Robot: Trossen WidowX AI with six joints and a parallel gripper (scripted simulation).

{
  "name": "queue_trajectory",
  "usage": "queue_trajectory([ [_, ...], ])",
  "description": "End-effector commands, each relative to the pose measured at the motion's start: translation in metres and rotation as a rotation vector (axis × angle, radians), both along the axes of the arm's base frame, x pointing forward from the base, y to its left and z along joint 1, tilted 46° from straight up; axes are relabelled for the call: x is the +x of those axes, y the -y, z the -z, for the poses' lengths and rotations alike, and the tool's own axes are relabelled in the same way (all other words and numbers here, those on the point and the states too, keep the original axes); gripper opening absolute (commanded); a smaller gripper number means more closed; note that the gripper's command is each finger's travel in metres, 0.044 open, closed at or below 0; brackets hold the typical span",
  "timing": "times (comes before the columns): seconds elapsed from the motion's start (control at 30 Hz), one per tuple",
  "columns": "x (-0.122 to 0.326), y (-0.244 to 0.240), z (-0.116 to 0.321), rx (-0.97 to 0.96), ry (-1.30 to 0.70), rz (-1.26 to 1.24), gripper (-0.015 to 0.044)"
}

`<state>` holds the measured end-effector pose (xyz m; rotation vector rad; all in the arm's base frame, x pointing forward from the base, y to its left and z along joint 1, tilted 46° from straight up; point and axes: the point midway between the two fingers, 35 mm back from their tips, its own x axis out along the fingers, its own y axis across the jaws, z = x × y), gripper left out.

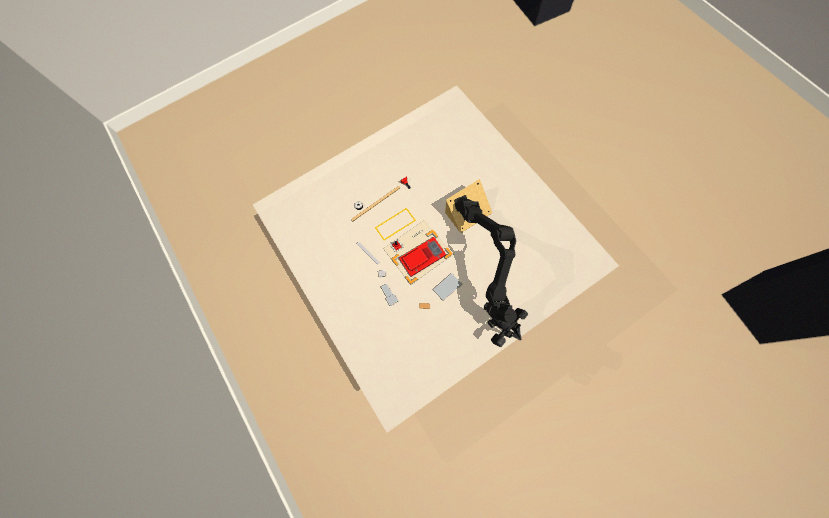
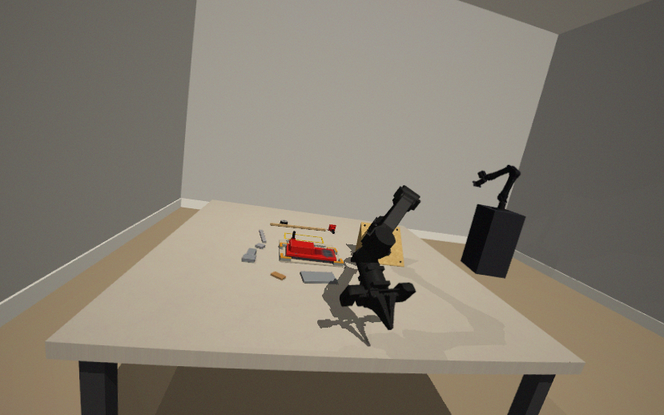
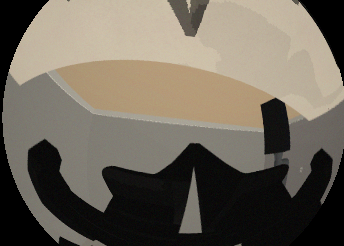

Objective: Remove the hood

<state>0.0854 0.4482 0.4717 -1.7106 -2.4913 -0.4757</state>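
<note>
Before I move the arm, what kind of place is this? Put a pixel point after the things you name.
Likely a bare robot test room: a plain table [image 1: 314, 212] [image 2: 133, 309], a black arm [image 1: 503, 267] [image 2: 404, 200], a second arm [image 2: 510, 178] on a dark pedestal [image 2: 491, 242].

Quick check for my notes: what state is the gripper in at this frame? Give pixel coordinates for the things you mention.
Gripper [image 1: 518, 336] [image 2: 390, 326] [image 3: 194, 148]: closed, fingertips together, holding nothing, away from the toy car [image 1: 414, 260] [image 2: 301, 247].

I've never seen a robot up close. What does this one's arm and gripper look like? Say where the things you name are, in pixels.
The arm [image 1: 505, 254] [image 2: 374, 242] is matte black, with chunky joints. Its gripper [image 1: 519, 338] [image 2: 390, 328] [image 3: 194, 148] is black too, with tapering, pointed fingers. I can't make out any markings or cables.
</note>
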Motion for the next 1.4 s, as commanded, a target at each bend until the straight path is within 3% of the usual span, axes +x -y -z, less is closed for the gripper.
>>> queue_trajectory([
  [0.0, 0.001, 0.0, 0.0, -0.002, -0.003, 0.001, 0.0026],
  [0.53, 0.094, 0.007, 0.061, -0.283, -0.414, 0.163, 0.044],
  [0.9, 0.171, 0.035, 0.135, -0.553, -1.009, 0.3, 0.044],
  [1.37, 0.249, 0.117, 0.235, -0.703, -1.992, 0.533, 0.044],
])
